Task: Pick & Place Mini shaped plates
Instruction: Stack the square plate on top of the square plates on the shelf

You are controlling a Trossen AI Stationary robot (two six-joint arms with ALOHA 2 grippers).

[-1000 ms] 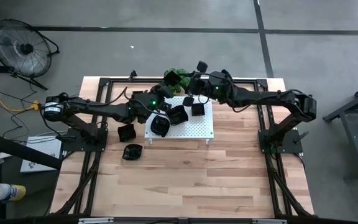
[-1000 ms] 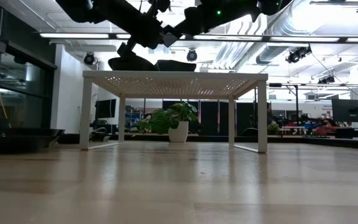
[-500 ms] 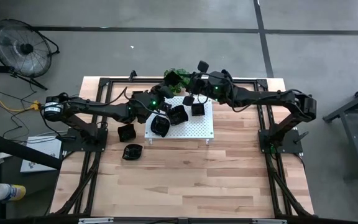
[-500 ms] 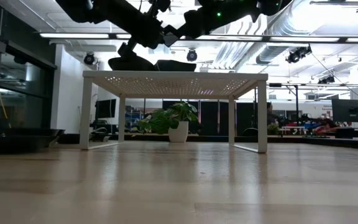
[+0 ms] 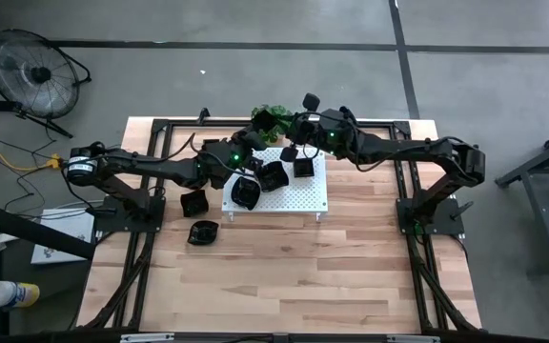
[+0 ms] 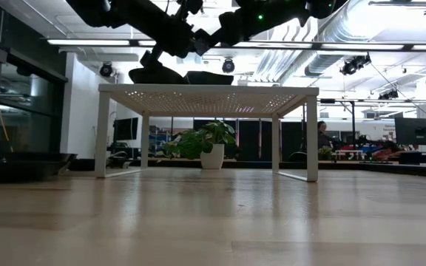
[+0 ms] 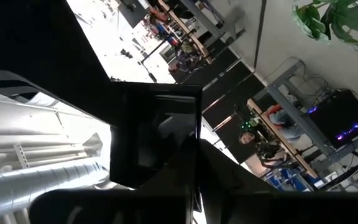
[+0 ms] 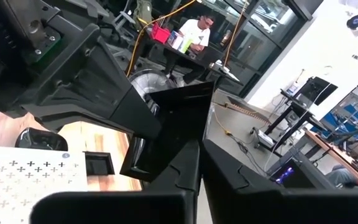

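One square black mini plate (image 8: 174,124) hangs in the air above the white perforated board (image 5: 298,195), close to the plant (image 5: 276,110). Both grippers are shut on it. My left gripper (image 5: 254,135) reaches it from the table's left and my right gripper (image 5: 286,129) from the right. The same plate shows in the middle of the left wrist view (image 7: 157,134). Several more black plates (image 5: 246,191) lie on the board. Two others (image 5: 198,217) rest on the wooden table to its left. My left gripper pinches one edge of the square plate (image 7: 191,146) between its two fingers, coming level from the table's left. The plate stands out beyond the fingertips, lifted clear of the board. My right gripper pinches the plate's opposite edge (image 8: 194,144) between its two fingers, coming level from the table's right. The left arm's fingers (image 8: 104,87) show on the plate's other side. The plate is held tilted in the air between both.
The board stands on thin legs (image 6: 313,137) at the table's far middle, and the potted plant (image 6: 204,142) is behind it. Dark frame rails (image 5: 155,191) run along the table's left and right sides. The bare wooden near half (image 5: 294,276) is free.
Both arms have stayed in place. In the low view my right gripper's fingers have drawn together on the plate that my left gripper holds up. The plate has not moved.
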